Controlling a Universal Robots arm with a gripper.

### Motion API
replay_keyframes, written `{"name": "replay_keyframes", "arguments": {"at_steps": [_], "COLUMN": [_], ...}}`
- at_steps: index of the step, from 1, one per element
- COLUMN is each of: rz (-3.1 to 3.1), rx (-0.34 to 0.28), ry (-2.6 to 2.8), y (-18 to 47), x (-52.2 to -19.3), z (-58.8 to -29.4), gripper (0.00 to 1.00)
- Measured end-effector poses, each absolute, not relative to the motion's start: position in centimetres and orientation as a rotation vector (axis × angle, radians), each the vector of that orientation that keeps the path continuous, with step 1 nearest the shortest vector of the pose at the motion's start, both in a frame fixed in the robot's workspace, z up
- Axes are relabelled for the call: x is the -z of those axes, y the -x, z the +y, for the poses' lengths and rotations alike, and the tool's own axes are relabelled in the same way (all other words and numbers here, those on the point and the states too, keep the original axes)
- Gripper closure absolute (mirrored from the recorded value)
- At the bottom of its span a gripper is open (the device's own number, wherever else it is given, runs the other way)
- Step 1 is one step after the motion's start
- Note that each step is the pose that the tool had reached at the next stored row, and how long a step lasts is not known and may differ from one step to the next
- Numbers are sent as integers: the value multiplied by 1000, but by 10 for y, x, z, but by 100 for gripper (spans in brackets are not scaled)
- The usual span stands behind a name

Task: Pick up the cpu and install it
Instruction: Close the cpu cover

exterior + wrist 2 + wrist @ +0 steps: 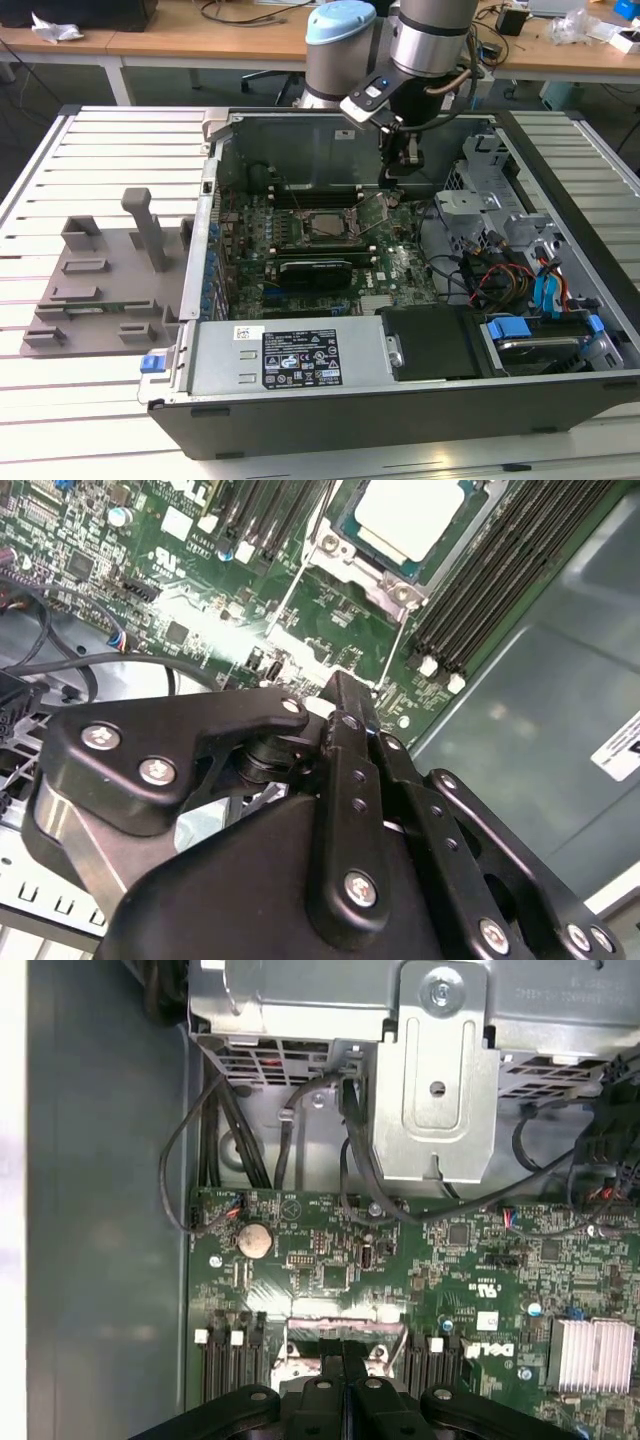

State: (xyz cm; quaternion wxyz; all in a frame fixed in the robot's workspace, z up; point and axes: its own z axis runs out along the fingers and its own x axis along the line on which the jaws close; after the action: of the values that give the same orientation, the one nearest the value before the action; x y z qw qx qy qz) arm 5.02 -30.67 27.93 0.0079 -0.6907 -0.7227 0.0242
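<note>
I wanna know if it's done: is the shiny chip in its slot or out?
In. The cpu sits flat inside the socket frame on the motherboard; the gripper is apart from it.

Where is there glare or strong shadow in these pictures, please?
In the second wrist view, white glare washes out the motherboard near the pincer, and the cpu top looks pale; in the first wrist view, a smaller glare patch lies on the motherboard; in the exterior view, light is even, the computer case interior slightly shaded.
</note>
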Motion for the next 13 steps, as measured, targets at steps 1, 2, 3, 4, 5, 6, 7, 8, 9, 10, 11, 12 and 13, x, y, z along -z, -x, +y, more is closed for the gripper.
{"name": "replay_keyframes", "arguments": {"at_steps": [1, 2, 3, 4, 5, 6, 7, 8, 9, 10, 11, 12, 13], "rz": [-2259, -2259, -2259, -2259, -2259, -2259, -2259, -2259, -2259, -2259, -2259, -2260, -2260], "rx": [-76, -76, -76, -76, -76, -76, -76, -76, -76, -76, -77, -77, -77], "ry": [2159, 2159, 2159, 2159, 2159, 2159, 2159, 2159, 2159, 2160, 2160, 2160, 2160], "y": [-52, -53, -54, -56, -57, -57, -58, -59, -60, -61, -62, -63, -64], "x": [-278, -278, -278, -277, -277, -277, -277, -276, -276, -276, -275, -275, -275], "z": [-307, -307, -307, -307, -307, -307, -307, -307, -307, -307, -307, -307, -307], "gripper": [89, 89, 89, 89, 89, 89, 89, 89, 89, 89, 89, 89, 89]}}
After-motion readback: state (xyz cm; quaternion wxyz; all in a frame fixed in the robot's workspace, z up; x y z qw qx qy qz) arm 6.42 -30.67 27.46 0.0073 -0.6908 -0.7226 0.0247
